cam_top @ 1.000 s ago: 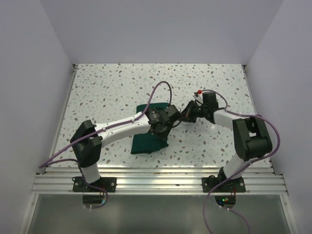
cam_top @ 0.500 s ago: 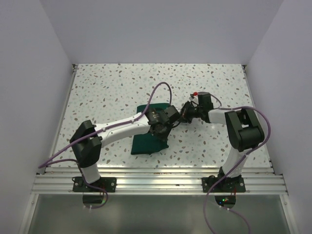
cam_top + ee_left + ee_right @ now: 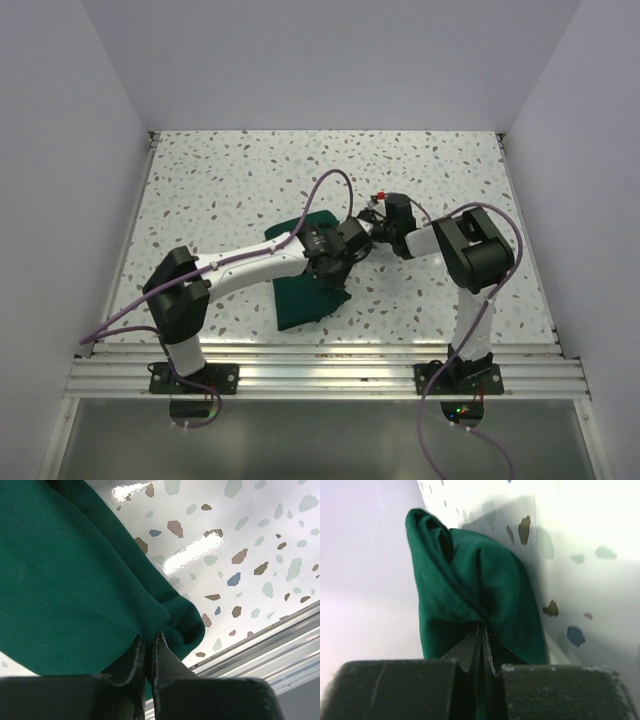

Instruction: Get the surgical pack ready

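Top external view: left arm (image 3: 240, 268) is reaching from the near-left edge diagonally toward the middle of the speckled table (image 3: 200, 190), with a purple cable (image 3: 325, 185) looping above its wrist. Surgical pack (image 3: 305, 300) is lying as a dark green folded bundle slightly left of table centre. It is partly hidden under that arm's wrist, and its near corner is pointing toward the aluminium rail (image 3: 330, 370). Left gripper (image 3: 350, 243) is sitting at the bundle's right edge. Right gripper (image 3: 372, 232) is reaching in from the right, beneath the left arm's wrist. Right arm (image 3: 470, 260) is folding sharply at the elbow and reaching back leftward. How the jaws are standing is not readable from this view.

Left wrist view: both fingers (image 3: 132, 655) are pressing close together, with only a thin slit between them, clenched on a rounded fold of the green cloth. The cloth is filling the left half of the picture and bulging just above the tips. Glossy table surface is showing to the right, and the rail is running along the lower right corner.

Right wrist view: the fingers (image 3: 470, 650) are closing to a hairline gap and pinching a gathered edge of the same green cloth. The fabric is puckering into creases at the tips and standing up in a bunched fold. Speckled table is showing to the right of it.
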Action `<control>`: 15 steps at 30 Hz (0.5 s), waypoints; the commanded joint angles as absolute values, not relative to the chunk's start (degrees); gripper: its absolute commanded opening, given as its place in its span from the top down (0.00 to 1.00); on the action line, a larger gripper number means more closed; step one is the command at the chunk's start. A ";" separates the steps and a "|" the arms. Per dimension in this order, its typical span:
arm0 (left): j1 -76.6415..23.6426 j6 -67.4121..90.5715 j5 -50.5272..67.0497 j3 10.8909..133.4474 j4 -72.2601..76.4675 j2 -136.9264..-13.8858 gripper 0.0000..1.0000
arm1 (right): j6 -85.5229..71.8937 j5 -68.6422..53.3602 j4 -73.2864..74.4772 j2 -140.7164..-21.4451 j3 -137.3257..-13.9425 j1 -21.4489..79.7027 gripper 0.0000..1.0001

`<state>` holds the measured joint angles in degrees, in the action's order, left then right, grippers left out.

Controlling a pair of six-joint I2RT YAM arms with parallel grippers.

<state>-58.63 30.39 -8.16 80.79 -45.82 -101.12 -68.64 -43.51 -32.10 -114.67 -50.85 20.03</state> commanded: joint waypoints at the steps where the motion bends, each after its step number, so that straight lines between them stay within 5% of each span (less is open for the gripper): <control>1: -59.77 30.32 -4.66 78.41 -42.19 -98.70 1.00 | -71.11 -40.69 -36.92 -117.86 -54.48 19.34 1.00; 4: -59.77 30.41 -3.43 75.51 -41.40 -98.44 1.00 | -68.04 -40.78 -30.52 -115.67 -55.10 18.90 1.00; 8: -59.77 31.20 -2.29 73.04 -40.35 -97.13 0.50 | -56.20 -40.17 -14.09 -107.96 -56.16 17.84 1.00; 15: -57.40 35.67 -3.51 71.99 -39.64 -89.22 0.32 | -43.70 -38.77 9.28 -99.33 -58.00 15.20 1.00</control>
<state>-58.74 32.45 -3.99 71.83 -40.77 -95.83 -52.31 -40.66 -3.75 -103.94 -55.79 15.53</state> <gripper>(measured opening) 0.671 0.007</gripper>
